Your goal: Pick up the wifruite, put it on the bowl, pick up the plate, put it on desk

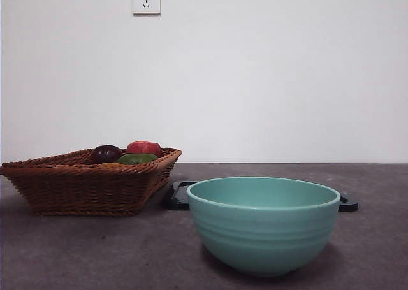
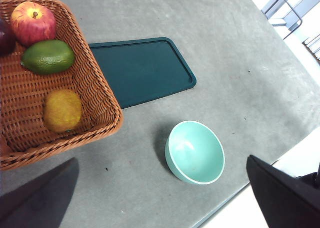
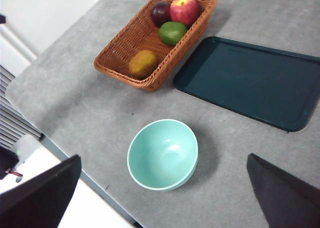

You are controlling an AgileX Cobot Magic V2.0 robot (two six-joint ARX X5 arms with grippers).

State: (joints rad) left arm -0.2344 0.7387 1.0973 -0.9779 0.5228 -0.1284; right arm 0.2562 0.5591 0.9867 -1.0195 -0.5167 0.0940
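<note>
So nothing's really kicked off here as far as I can see. The wifruite [image 2: 62, 110] is sitting in the wicker basket [image 2: 97, 95], down at the end away from the other fruit, with a green fruit [image 2: 48, 56], a red apple [image 2: 33, 22] and a dark purple fruit [image 3: 160, 12] bunched at the far end. The bowl [image 1: 262, 225] is empty, standing upright on the desk [image 1: 95, 252] near the front edge, well apart from the basket. There's no proper plate that I can spot, just a flat dark green tray [image 3: 250, 80] lying on the desk right beside the basket, and I'd guess that's what the task means by plate, though it already rests on the tabletop, so I'm not sure what's left to do with it. Both arms are hanging high above the table. The left gripper [image 2: 160, 198] has its jaws spread wide with nothing between them, looking down on the basket, tray and bowl. Same story with the right gripper [image 3: 165, 198], wide apart and empty, hovering over the bowl side. From the low front view neither arm shows at all. My read: zero steps done, the fruit pickup is first, and the left arm looks a bit closer to the basket, but I can't tell which one will go.
</note>
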